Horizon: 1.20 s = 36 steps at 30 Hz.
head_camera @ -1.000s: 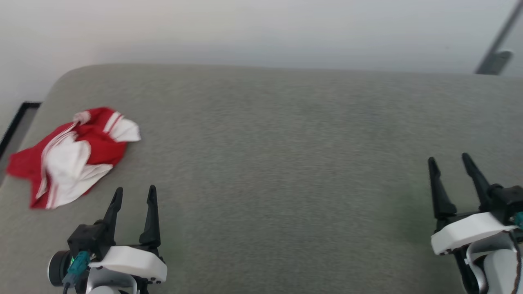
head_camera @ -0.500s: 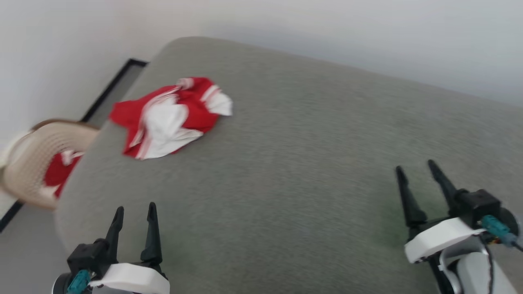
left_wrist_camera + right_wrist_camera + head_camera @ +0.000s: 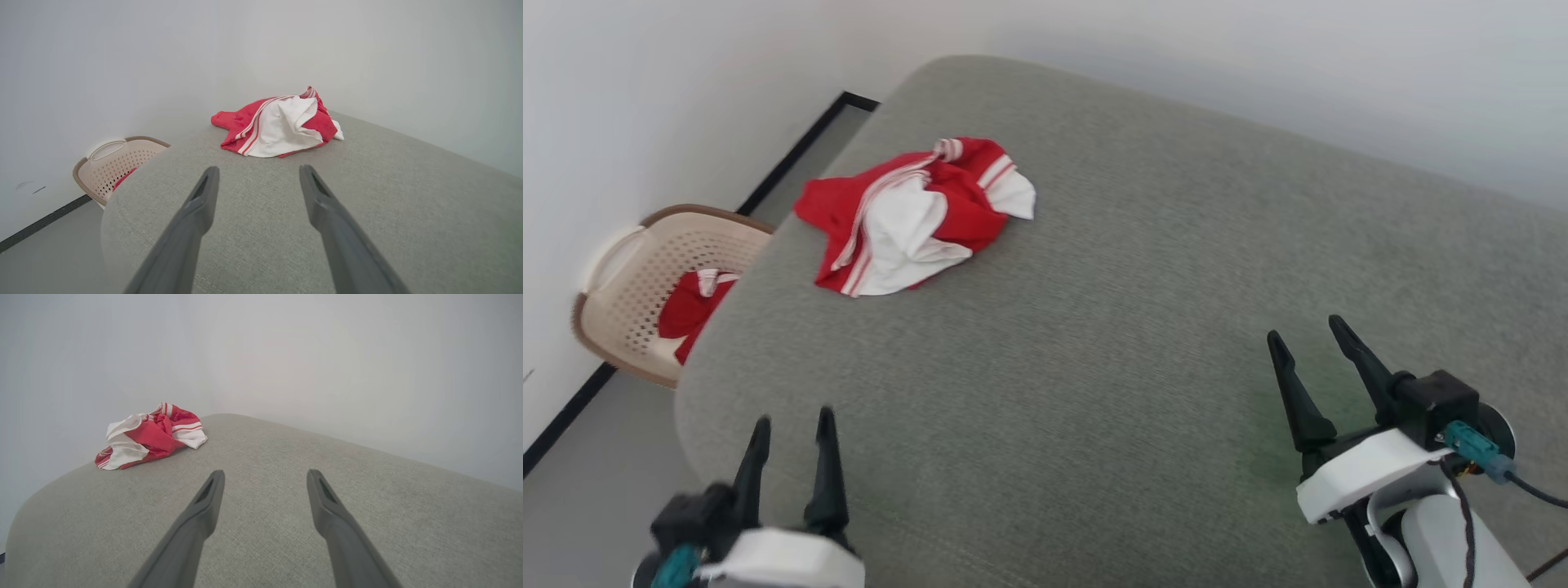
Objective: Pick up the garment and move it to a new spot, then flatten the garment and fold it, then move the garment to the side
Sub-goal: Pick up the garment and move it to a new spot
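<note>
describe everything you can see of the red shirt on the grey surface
The shirt is soft red fabric, crumpled in a loose heap with white inner cloth turned outward, white sleeve ends and red-and-white striped trim. It lies near the far left corner of the grey padded surface, touched by nothing else.

Plain white walls [image 3: 645, 82] with a black baseboard [image 3: 790, 155], grey floor [image 3: 596, 506] — a beige perforated laundry basket [image 3: 629, 278] beside the grey upholstered surface [image 3: 1094, 327].

Everything is lit softly and evenly, and only faint shadows are cast. The left claw [image 3: 794, 416] is blurred in the head view; wrist-view edges are bowed.
</note>
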### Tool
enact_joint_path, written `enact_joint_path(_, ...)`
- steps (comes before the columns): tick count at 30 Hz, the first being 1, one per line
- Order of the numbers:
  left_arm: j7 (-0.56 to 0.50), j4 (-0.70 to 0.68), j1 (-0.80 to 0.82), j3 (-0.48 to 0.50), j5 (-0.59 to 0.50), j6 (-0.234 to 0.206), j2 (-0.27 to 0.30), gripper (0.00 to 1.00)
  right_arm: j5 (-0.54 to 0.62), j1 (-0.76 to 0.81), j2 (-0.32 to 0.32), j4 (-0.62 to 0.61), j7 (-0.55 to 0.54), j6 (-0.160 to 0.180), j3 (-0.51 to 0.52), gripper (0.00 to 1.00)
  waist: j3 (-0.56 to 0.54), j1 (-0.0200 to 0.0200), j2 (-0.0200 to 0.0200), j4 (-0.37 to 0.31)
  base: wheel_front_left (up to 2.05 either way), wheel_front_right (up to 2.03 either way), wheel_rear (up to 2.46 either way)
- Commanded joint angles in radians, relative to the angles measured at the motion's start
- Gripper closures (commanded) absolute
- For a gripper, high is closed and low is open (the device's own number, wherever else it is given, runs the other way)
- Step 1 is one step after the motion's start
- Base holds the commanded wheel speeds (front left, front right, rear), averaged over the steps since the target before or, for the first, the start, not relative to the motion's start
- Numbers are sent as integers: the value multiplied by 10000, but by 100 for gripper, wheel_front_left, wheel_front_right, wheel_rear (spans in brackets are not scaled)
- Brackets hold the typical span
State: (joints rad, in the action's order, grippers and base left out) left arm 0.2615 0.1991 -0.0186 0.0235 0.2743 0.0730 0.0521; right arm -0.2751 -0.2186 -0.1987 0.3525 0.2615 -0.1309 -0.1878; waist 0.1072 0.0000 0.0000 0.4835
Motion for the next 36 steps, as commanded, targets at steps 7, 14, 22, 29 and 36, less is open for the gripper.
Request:
enact_joint_path(7,54,758,2483,-65,-666,505,799,0,-90,-585,-315,-139,49,3,-3,0,1227,0,0,-1380,0,0,0)
enact_joint_path(14,-1324,3615,5553,-7,1439,584,2489,0,-202,-1136,-284,-283,49,3,-74,0,2342,0,0,-2785,0,0,0)
enact_joint_path(22,-3817,6142,7271,-442,2684,561,4471,0,-302,-1429,-74,-342,49,3,64,0,2959,0,0,-3959,0,0,0)
enact_joint_path(29,-5362,7655,7999,-753,3203,561,5087,0,-322,-1557,40,-429,49,3,141,0,3297,0,0,-4572,0,0,0)
enact_joint_path(36,-4563,7666,8307,-1339,3200,571,4986,100,-264,-1543,151,-432,49,3,239,0,3159,0,0,-4582,0,0,0)
